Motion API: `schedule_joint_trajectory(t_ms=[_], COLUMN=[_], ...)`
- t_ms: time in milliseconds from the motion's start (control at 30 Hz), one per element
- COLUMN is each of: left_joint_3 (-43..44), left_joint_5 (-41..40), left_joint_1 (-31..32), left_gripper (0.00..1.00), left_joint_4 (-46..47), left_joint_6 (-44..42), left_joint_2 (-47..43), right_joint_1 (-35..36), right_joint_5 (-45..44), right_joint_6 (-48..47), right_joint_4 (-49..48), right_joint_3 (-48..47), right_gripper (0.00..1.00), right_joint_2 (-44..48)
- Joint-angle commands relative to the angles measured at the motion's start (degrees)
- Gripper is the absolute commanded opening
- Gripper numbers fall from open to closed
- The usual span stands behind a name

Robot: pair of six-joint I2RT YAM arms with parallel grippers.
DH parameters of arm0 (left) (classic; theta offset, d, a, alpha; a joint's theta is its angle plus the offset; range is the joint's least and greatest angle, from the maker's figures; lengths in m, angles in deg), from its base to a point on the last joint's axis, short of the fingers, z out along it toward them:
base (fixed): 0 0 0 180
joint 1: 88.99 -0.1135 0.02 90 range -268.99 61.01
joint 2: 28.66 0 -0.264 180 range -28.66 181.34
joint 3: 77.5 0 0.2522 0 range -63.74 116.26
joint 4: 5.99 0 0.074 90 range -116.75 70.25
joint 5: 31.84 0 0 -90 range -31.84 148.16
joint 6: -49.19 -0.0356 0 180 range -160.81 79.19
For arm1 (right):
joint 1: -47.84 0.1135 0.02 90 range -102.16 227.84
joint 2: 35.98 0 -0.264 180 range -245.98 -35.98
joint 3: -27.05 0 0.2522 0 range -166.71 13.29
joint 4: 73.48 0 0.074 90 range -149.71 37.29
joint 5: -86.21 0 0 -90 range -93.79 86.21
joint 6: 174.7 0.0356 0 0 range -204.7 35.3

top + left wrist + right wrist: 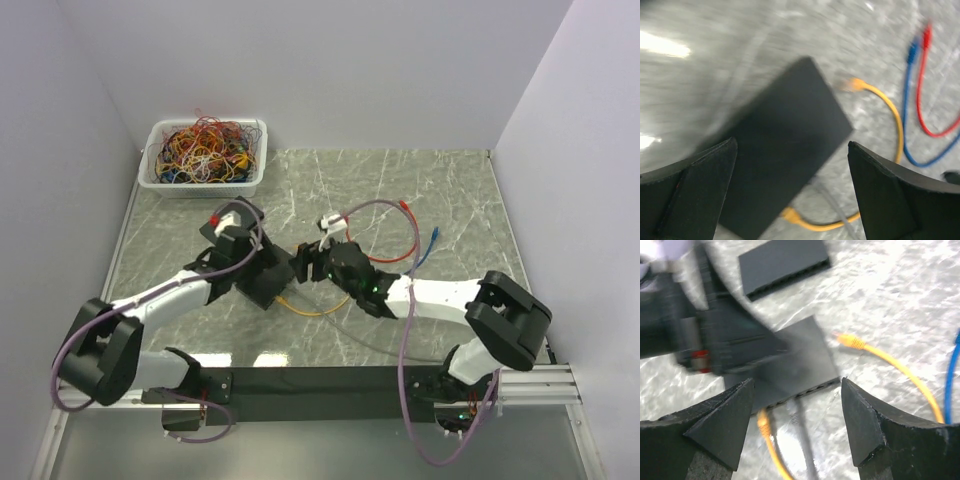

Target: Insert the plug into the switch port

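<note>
Both claws are spread wide with nothing in them. The left claw (791, 150) hangs right over the flat black plastic switch box (805, 355), and the right claw (796, 385) faces its port edge from the near side. My read is that the yellow cable plug (762, 424) is already sitting in a port on that edge, just beside a grey plug (792, 415). That would explain the open jaws, since neither needs a grip right now. The left one looks placed to steady the box on the grey marbled tabletop (400, 180) – just a guess though.

The cable's other end, a loose yellow-orange connector (850, 341), lies on the tabletop near the box's corner. A second black switch box (782, 262) sits farther back, apart from everything.

Hard to make out: both wrist views are smeared, so I can't tell if the plug is fully home or which port it's in. The left arm's blurry bulk covers part of the box in the right wrist view, and from the top the arms hide the ports completely. A thin red cable (922, 100) and a thin blue cable (907, 130) run off to the side – both cut off by the frame edge
</note>
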Motion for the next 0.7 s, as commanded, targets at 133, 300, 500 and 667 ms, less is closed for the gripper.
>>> schedule_joint_trajectory(t_ms=[133,300,500,667], left_joint_3=[1.8,0.5,0.5,0.6], left_joint_5=[1.6,0.7,-0.3,-1.0], left_joint_1=[-5.8,-7.4,-8.3,-8.5], left_gripper=[0.99,0.99,0.99,0.99], left_joint_4=[-11.0,-13.5,-16.5,-17.7], left_joint_6=[-5.0,-5.8,-6.3,-6.3], left_joint_2=[-8.3,-14.3,-19.0,-20.2], right_joint_1=[-4.8,-5.6,-5.8,-5.3], right_joint_5=[7.4,11.4,16.0,21.1], right_joint_6=[2.4,3.3,4.4,5.1], right_joint_4=[12.7,13.7,14.8,13.2], right_joint_3=[-18.0,-22.8,-27.8,-28.6], right_gripper=[0.76,0.76,0.75,0.74], right_joint_2=[-12.7,-20.6,-27.1,-29.3])
